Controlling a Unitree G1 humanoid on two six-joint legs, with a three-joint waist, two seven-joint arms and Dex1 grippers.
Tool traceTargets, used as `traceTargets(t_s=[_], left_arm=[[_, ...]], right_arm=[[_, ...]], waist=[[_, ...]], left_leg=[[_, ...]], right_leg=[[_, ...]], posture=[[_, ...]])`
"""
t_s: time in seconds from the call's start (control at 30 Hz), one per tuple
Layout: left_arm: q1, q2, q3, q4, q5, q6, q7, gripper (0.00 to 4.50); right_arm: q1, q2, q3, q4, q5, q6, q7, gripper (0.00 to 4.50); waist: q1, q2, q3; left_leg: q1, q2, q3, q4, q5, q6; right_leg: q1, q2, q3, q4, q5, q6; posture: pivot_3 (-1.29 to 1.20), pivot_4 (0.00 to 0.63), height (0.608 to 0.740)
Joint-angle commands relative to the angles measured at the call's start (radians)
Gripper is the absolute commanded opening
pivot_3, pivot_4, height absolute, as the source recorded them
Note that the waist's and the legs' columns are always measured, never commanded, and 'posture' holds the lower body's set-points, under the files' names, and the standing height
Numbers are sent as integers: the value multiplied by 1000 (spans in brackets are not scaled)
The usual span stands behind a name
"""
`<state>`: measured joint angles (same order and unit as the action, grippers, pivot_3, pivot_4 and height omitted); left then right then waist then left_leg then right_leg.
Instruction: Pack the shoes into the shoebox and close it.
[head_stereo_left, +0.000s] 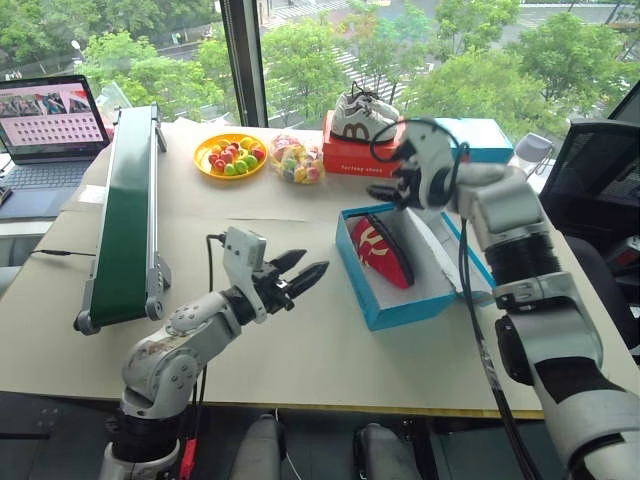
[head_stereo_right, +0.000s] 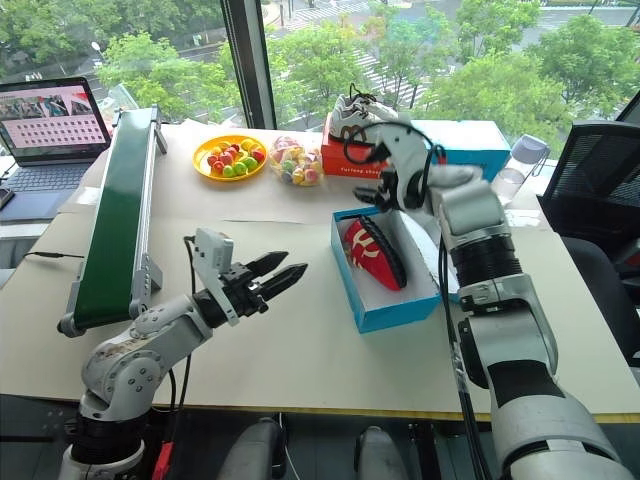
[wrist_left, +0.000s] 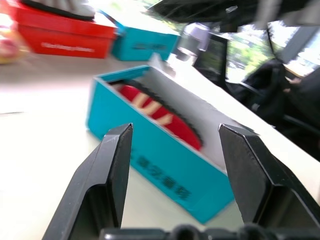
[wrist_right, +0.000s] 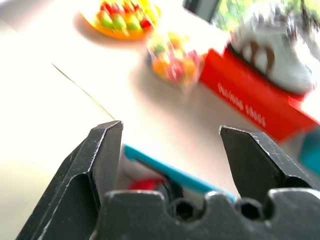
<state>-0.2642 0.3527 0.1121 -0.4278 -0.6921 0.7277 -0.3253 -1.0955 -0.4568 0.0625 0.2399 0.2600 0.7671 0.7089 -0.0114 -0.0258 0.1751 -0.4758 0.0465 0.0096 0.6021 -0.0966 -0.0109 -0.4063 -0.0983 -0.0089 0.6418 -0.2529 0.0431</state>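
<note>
The teal shoebox (head_stereo_left: 400, 310) sits on the table, right of centre, with its lid (head_stereo_left: 452, 252) folded open to the right. Inside it a red shoe (head_stereo_left: 380, 250) with white curved markings and a dark sole lies on its side; the left wrist view shows the shoe (wrist_left: 160, 112) behind the box wall (wrist_left: 165, 167). My right gripper (head_stereo_left: 385, 196) hovers above the far end of the box, open and empty. My left gripper (head_stereo_left: 310, 263) hangs over the table left of the box, pointing at it, open and empty.
A green conveyor belt (head_stereo_left: 125, 215) runs along the left side, with a laptop (head_stereo_left: 50, 115) behind it. At the back stand a yellow fruit plate (head_stereo_left: 230, 157), a candy bag (head_stereo_left: 296, 160), a red box (head_stereo_left: 355, 158) topped by a white sneaker (head_stereo_left: 362, 115), and a lighter blue box (head_stereo_left: 488, 140).
</note>
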Motion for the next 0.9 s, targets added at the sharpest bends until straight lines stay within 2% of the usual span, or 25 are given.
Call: traceTargets(t_s=[0.03, 0.1, 0.2, 0.27, 0.3, 0.37, 0.4, 0.47, 0.57, 0.73, 0.9], left_arm=[[-37, 29, 133, 88, 122, -96, 128, 2901], [-30, 62, 180, 153, 212, -121, 203, 2901], [-31, 84, 274, 237, 264, -120, 294, 2901], [-20, 114, 329, 294, 298, -95, 337, 2901], [-9, 129, 339, 311, 312, -81, 342, 2901], [8, 145, 345, 330, 327, -64, 342, 2901], [15, 146, 348, 331, 334, -66, 342, 2901], [22, 140, 356, 326, 333, -66, 338, 3405], [31, 141, 351, 318, 342, -68, 329, 4358], [38, 139, 343, 312, 363, -73, 327, 4455], [30, 140, 330, 322, 382, -67, 331, 4455]], right_arm=[[137, 32, -101, -404, 325, 81, 173, 3719], [245, 41, -111, -542, 442, 148, 193, 3719], [380, 45, -52, -625, 449, 143, 173, 3719], [473, 47, 52, -604, 325, 57, 125, 3719], [502, 53, 99, -576, 255, 8, 88, 3719], [535, 81, 151, -518, 161, -62, 19, 3719], [554, 86, 181, -497, 119, -106, 6, 3981], [586, 90, 228, -466, 49, -183, -6, 4410], [612, 115, 249, -429, 6, -260, -16, 4500], [640, 127, 279, -411, -55, -361, -5, 4500], [644, 148, 258, -424, -53, -381, -16, 4500]], waist=[[0, 0, 0], [1, -1, 0], [2, -1, -1], [2, -2, -1], [1, -2, -1], [-1, -2, -2], [-1, -2, -2], [3, -3, -2], [7, -3, -2], [7, -3, -2], [6, -3, -2]], left_leg=[[0, 1, 0, 0, 0, 0], [0, 2, -1, 0, -1, 0], [1, 2, -1, 1, -1, -1], [1, 2, -1, 2, -1, -1], [1, 3, -1, 3, -5, -8], [2, 3, 0, 3, -6, -9], [2, 3, 0, 3, -6, -10], [1, 3, 0, 3, -6, -11], [1, 3, 0, 3, -5, -12], [1, 3, 0, 2, -5, -12], [1, 4, 0, 3, -5, -13]], right_leg=[[1, 1, 0, 0, 0, 0], [1, 2, -1, -1, 0, 0], [2, 2, -1, 0, 0, -1], [2, 2, -1, 0, 0, -1], [2, 2, -1, 0, 0, -1], [1, 2, -2, 1, 1, -2], [0, 2, -1, 0, 1, -2], [-1, 2, -1, 0, 3, -3], [-3, 2, -2, 0, 3, -3], [-1, 3, -1, 0, 3, -3], [-1, 3, -1, 0, 3, -3]], posture=[[0, 150, 740], [0, 150, 740], [0, 150, 740], [0, 150, 740], [0, 150, 740], [0, 150, 740], [0, 150, 740], [0, 150, 740], [0, 150, 740], [0, 150, 740], [0, 150, 740]])
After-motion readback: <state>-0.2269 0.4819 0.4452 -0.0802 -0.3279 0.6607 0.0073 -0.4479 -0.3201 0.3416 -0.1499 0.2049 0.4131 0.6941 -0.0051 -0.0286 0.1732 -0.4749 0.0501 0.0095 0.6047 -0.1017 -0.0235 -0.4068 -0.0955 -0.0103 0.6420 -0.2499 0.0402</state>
